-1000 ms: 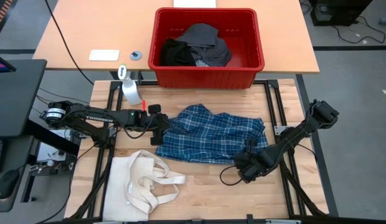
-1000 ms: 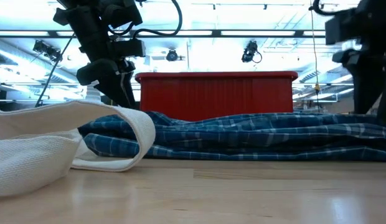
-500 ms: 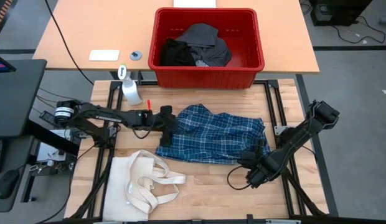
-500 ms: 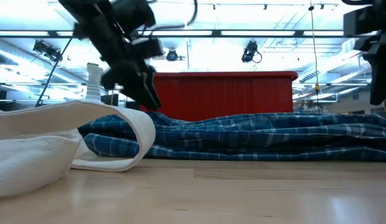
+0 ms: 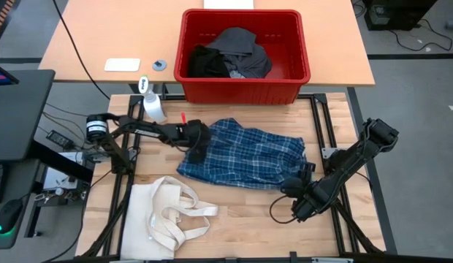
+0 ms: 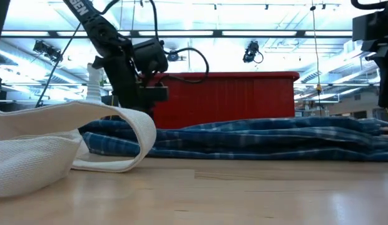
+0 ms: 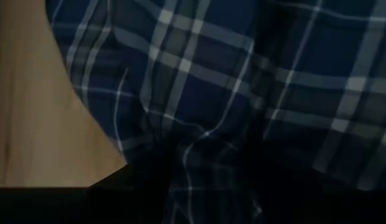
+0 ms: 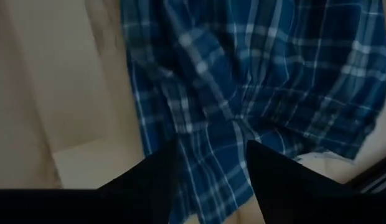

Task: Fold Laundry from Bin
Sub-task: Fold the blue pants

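Plaid shirt (image 5: 245, 155) lay spread on tabletop (image 5: 241, 219) in front of red bin (image 5: 242, 82), out for folding; dark garments (image 5: 230, 55) waited inside bin. Left pincer (image 5: 198, 146) was down, part open, on shirt's left edge; right pincer (image 5: 298, 184) hovered part open above its right corner. Against second before, left pincer had come down toward tabletop; right barely shifted.
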Controlling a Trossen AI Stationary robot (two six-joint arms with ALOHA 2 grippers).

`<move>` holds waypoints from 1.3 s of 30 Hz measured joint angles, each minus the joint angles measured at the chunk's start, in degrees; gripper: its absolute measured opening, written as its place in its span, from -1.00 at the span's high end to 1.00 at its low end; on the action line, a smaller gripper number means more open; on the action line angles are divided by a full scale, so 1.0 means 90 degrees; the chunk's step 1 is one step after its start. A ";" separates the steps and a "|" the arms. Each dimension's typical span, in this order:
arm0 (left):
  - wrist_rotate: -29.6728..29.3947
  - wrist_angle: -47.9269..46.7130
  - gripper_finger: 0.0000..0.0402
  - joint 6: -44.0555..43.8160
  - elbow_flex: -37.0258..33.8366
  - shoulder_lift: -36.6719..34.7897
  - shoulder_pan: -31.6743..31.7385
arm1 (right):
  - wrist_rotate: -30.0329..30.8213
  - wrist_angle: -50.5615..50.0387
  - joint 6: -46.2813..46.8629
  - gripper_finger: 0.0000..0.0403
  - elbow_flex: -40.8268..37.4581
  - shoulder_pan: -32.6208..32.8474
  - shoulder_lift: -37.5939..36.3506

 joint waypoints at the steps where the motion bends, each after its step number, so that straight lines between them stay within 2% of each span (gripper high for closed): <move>1: -0.0019 -0.0132 -0.05 -0.0037 -0.0002 -0.0067 0.0046 | 0.0130 0.0011 -0.0060 0.03 -0.0001 0.0000 0.0000; 6: -0.0142 -0.0823 -0.05 -0.0055 -0.0049 -0.0516 0.0102 | 0.0874 0.0186 -0.0616 0.03 -0.0002 -0.0005 0.0100; 12: -0.0185 -0.1027 -0.05 -0.0055 -0.0052 -0.1211 -0.0011 | 0.1898 0.0636 -0.1348 -0.01 -0.0100 -0.0129 0.0460; 16: -0.0180 -0.1048 -0.05 -0.0077 -0.0046 -0.1589 -0.0200 | 0.1836 0.1062 -0.1599 -0.12 -0.0337 -0.0370 0.0672; 26: -0.0180 -0.1370 -0.05 -0.0203 -0.0041 -0.1950 -0.0494 | 0.1595 0.1129 -0.1902 -0.48 -0.0369 -0.0520 0.0714; 34: -0.0180 -0.1333 -0.05 -0.0295 -0.0039 -0.1972 -0.0682 | 0.1566 0.1984 -0.2458 -0.50 -0.0780 -0.0703 0.0714; 39: -0.0180 -0.1342 -0.05 -0.0295 -0.0039 -0.1972 -0.0709 | 0.1583 0.2010 -0.2575 -0.37 -0.0831 -0.0786 0.0714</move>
